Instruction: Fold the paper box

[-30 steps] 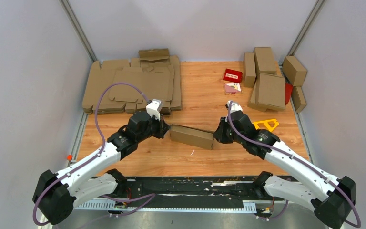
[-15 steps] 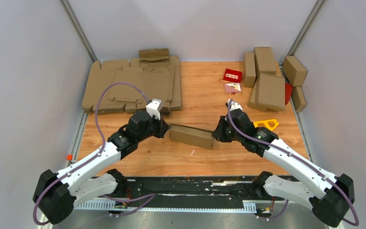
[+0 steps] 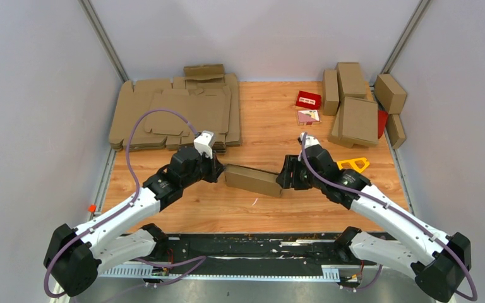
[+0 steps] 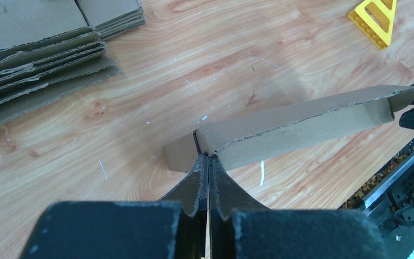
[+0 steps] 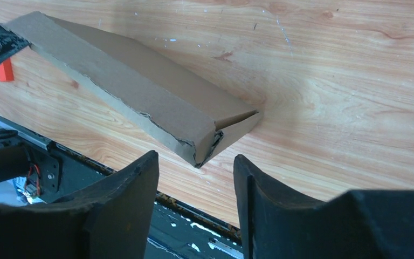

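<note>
Closure of the paper box (image 3: 253, 180) looks like the step in hand: left gripper (image 4: 208, 157) clenched on its near end, other end held up clear of the counter (image 3: 259, 129) just ahead of the released right gripper (image 5: 195, 157) (empty), which should next tuck that gaping flap shut.

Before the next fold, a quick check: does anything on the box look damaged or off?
Yes. The box is not closed flush at the end nearest the right gripper. That corner is crumpled and torn, a flap gapes open there, and the long edge facing that camera is ragged. The right jaws stand open, with nothing held.
</note>
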`<state>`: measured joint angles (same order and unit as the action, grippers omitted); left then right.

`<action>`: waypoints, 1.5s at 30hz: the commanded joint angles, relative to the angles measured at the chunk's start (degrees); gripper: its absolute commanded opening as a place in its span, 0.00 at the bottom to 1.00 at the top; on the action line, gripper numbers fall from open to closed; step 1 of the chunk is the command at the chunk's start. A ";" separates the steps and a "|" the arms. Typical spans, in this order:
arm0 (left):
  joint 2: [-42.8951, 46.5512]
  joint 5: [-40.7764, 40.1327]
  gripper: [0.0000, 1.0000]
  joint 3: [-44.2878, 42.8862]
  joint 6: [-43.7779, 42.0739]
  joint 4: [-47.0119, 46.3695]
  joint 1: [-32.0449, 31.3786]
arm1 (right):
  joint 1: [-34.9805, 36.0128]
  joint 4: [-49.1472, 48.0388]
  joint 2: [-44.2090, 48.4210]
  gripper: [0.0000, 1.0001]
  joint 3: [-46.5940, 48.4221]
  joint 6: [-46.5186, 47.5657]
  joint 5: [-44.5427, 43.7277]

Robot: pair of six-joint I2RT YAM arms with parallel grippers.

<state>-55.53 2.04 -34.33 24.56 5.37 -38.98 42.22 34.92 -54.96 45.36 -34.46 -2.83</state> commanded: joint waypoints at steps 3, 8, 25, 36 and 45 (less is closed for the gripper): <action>-0.89 0.24 0.00 -1.76 -0.34 1.40 -0.15 | 0.01 3.38 0.56 0.65 4.35 4.69 0.72; -0.84 0.24 0.00 -1.71 -0.30 1.49 -0.13 | -0.33 5.05 1.74 0.81 4.90 5.99 0.49; -0.43 0.08 0.00 -1.45 -0.22 1.50 -0.13 | -9.36 1.15 4.85 1.00 2.45 0.17 11.12; -0.61 0.37 0.00 -1.62 -0.17 1.39 -0.13 | -14.88 -12.68 7.61 0.93 -8.65 -14.28 22.18; -0.94 0.60 0.00 -1.51 -0.17 1.02 -0.13 | -15.04 -19.09 8.86 0.79 -13.68 -21.10 21.14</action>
<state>-55.75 2.07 -34.50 24.56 5.39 -38.98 27.55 21.69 -47.13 32.49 -51.55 18.00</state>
